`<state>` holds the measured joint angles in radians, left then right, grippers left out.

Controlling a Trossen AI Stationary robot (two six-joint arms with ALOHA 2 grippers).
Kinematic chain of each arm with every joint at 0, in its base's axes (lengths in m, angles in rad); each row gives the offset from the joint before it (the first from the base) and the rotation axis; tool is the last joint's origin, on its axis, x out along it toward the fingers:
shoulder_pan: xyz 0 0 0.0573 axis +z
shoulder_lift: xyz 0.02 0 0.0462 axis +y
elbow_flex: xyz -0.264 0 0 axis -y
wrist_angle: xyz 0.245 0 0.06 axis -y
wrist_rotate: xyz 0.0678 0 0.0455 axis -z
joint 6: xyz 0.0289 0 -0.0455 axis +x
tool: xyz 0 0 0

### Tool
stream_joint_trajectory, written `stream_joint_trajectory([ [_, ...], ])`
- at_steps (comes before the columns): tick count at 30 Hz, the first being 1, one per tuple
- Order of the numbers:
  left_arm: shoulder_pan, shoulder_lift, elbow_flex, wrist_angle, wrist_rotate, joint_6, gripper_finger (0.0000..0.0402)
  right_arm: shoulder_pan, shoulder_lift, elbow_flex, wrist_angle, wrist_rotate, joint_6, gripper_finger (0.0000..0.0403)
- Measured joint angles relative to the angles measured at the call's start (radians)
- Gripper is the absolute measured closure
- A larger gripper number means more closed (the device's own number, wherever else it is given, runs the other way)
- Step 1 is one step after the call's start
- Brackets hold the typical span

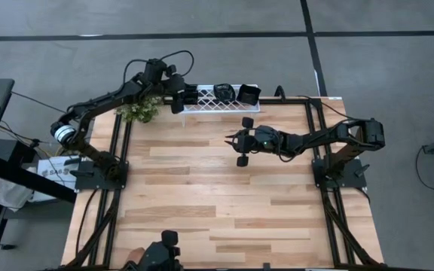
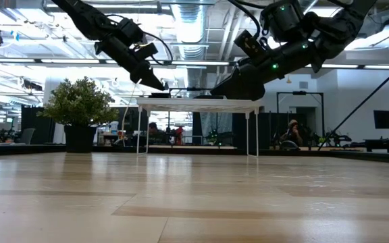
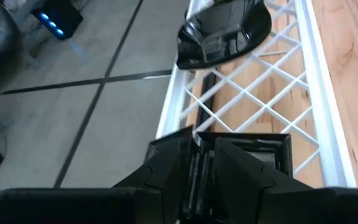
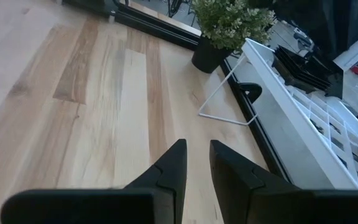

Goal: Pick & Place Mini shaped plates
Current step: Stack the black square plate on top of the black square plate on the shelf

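Item: mini shaped plates. You have them on the white lattice rack (image 1: 221,100) at the table's far edge. The square stack (image 3: 244,149) sits at the rack's left end; a rounded stack (image 3: 224,28) sits farther along the rack, with another stack (image 1: 248,94) beyond it toward the right end.

Item: left gripper (image 1: 178,96). It hangs directly over the square stack. In the left wrist view its fingers (image 3: 173,165) stand part-way apart, straddling the near rim of the top plate; whether they are clamped on that plate you cannot tell.

Item: right gripper (image 1: 232,140). It hovers over bare tabletop (image 1: 224,196), well apart from the rack, fingers a narrow gap apart with nothing between them.

Governing relation: the plates lie straight beneath the left tool, along the rack's long axis. The left arm is plainly the nearer. Judgement: your coming move is a vertical one at the rack's left end.

Also present: potted plant (image 1: 139,111), just beside that end.
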<state>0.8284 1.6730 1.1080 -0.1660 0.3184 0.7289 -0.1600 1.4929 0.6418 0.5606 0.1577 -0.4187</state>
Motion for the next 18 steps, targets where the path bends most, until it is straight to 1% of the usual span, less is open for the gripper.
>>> stream_joint_trajectory([
  [18, 0.031, 0.012, 0.0, -0.021, -0.022, -0.004, 0.0298, 0.0, 0.0, 0.0, 0.0, 0.0, 0.0, 0.0338],
])
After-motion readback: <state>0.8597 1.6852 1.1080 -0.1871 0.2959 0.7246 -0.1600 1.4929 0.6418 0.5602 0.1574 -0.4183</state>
